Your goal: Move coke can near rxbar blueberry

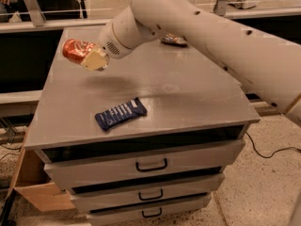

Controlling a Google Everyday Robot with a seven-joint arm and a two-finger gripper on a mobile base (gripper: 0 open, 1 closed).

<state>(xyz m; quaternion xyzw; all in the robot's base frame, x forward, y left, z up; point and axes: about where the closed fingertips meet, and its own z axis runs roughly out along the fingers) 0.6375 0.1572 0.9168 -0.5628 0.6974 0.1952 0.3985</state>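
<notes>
The coke can (75, 50), red-orange with white lettering, is held on its side in the air above the left part of the grey cabinet top (188, 88). My gripper (89, 56) is shut on it, with a tan finger (96, 60) across the can's right end. The rxbar blueberry (121, 113), a flat dark blue wrapper with white lines, lies on the cabinet top near the front, below and to the right of the can. My white arm reaches in from the upper right.
A tan-and-silver snack packet (173, 40) lies at the back of the top, partly behind my arm. Three drawers with black handles (151, 165) face front. A cardboard box (35, 187) sits on the floor at the left. A cable (268, 152) runs across the floor at the right.
</notes>
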